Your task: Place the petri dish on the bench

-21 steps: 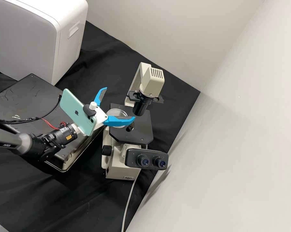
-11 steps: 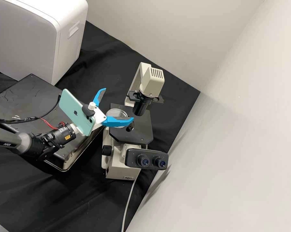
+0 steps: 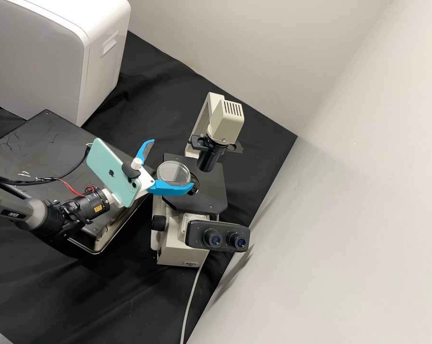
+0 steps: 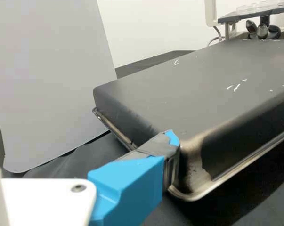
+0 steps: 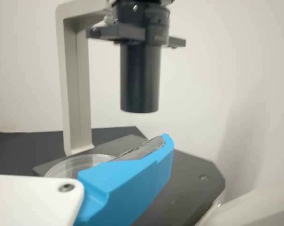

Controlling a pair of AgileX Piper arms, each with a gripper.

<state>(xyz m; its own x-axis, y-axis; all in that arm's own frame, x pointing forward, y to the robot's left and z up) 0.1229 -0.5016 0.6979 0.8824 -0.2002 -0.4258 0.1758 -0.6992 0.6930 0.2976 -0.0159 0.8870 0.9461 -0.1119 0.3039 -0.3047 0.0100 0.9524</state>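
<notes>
Two blue fingers of the right gripper (image 3: 173, 162) stand spread wide at the microscope (image 3: 192, 229), one on each side of the petri dish (image 3: 174, 173). The dish is clear and round and lies flat on the black stage (image 3: 211, 193), not on the bench (image 3: 58, 296). In the high view the nearer finger (image 3: 170, 188) lies along the dish's near edge, while the farther finger is well apart from it. In the right wrist view the dish sits just beside that finger (image 5: 132, 179), to the lower left of the dark condenser (image 5: 139, 70); whether the two touch cannot be told. A mint-green phone (image 3: 113, 172) is mounted on this arm's wrist. The left gripper (image 4: 80, 134) is low over the bench with its jaws parted and holds nothing; one fingertip is just beside a corner of the black tray (image 4: 203, 108). A white cabinet (image 3: 53, 52) stands behind the tray.
</notes>
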